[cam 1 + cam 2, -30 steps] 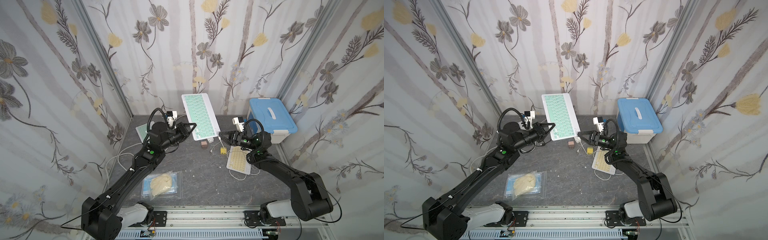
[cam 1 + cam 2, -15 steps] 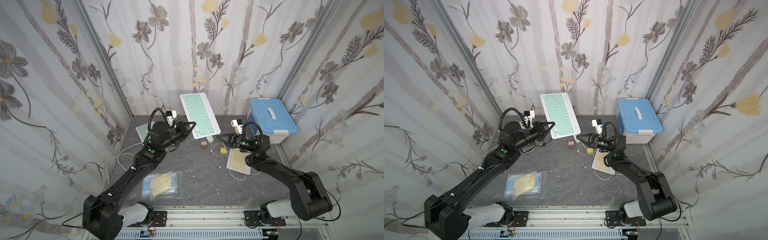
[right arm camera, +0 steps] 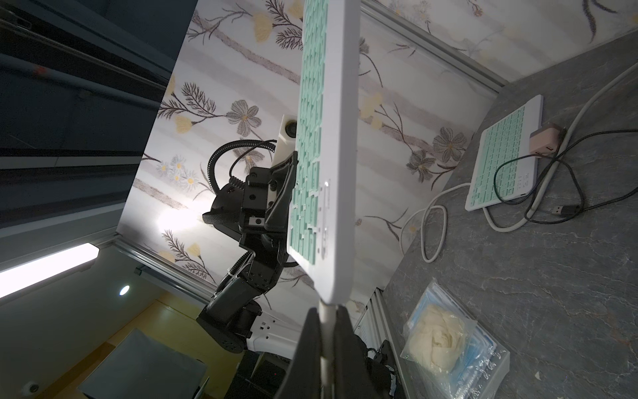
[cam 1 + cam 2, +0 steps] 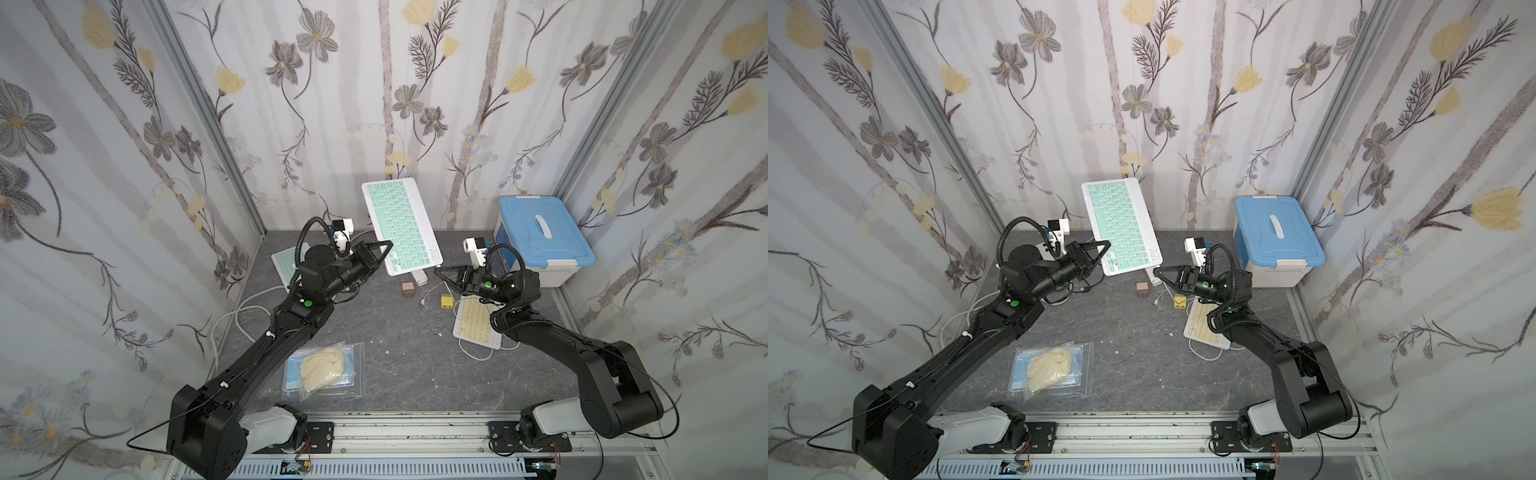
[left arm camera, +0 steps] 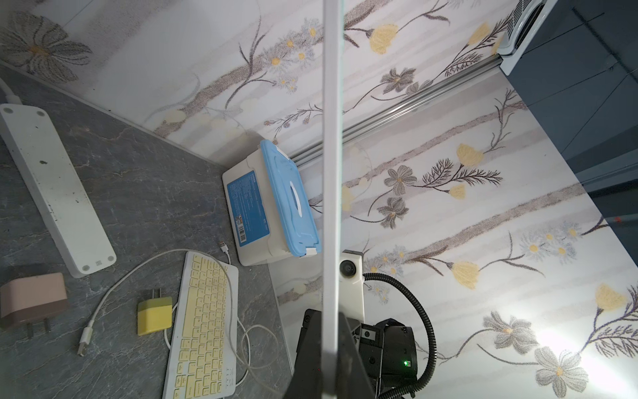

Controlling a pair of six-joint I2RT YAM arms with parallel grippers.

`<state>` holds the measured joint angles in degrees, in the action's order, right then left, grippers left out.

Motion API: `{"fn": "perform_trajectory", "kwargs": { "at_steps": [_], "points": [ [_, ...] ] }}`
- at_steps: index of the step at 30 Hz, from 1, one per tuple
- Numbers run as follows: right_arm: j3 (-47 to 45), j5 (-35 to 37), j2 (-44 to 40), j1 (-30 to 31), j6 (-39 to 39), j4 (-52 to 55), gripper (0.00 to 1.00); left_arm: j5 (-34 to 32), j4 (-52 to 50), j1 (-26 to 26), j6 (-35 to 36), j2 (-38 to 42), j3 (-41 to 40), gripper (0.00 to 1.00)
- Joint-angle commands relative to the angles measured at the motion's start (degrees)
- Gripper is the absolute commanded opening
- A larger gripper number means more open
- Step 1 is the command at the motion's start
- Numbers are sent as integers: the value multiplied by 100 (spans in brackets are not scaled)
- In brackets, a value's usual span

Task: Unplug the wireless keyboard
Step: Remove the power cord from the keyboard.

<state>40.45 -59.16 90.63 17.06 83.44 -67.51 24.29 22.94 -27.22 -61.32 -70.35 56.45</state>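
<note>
The left tool [image 4: 386, 245] was clamped on the long edge of a slim white wireless keyboard [image 4: 401, 226] with mint-green keys, holding it tilted in the air above the back of the grey marbled desk [image 4: 415, 365] – in the left wrist view that edge [image 5: 333, 172] ran straight up from between the dark fingers [image 5: 310, 345]. The right tool [image 4: 438, 271] sat at the keyboard's near right corner, and in the right wrist view its jaws were pressed narrow on a white cable plug [image 3: 324, 311] that met the short end of the keyboard [image 3: 331, 172]; whether the plug was fully seated there I could not tell. Both top views showed the two tools facing each other across the raised board [image 4: 1121, 226]. Beneath it lay a white power strip [image 5: 51, 179], with a pink charger block [image 4: 407, 289] and a yellow charger block [image 4: 446, 300] just beside it. A small keyboard with yellow keys [image 4: 478, 324] lay under the right arm – a loose white cable looped around it. A white storage box with a blue lid [image 4: 540, 237] stood in the back right corner, a second mint-keyed keyboard [image 4: 284, 266] lay flat by the left wall, and a clear bag holding something cream-coloured [image 4: 324, 368] lay near the front.
</note>
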Motion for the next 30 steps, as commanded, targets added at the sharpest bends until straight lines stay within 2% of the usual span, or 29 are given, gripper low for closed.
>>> {"fn": "perform_trajectory", "kwargs": {
  "at_steps": [1,8,17,22,30],
  "points": [
    [-12,-145,-42,34,-93,-355,0,-343,1052,15,140,-13,-65,0],
    [-113,-233,-136,90,-300,-316,0,-674,1444,33,62,-128,-138,0],
    [-163,-219,-195,242,-922,200,0,-1133,1893,177,-557,-322,-433,0],
    [-196,-262,-204,91,-1001,273,0,-1677,2180,209,-796,-129,-803,0],
    [139,-8,227,679,-991,242,0,-2331,2519,213,-944,87,-1137,0]
  ]
}}
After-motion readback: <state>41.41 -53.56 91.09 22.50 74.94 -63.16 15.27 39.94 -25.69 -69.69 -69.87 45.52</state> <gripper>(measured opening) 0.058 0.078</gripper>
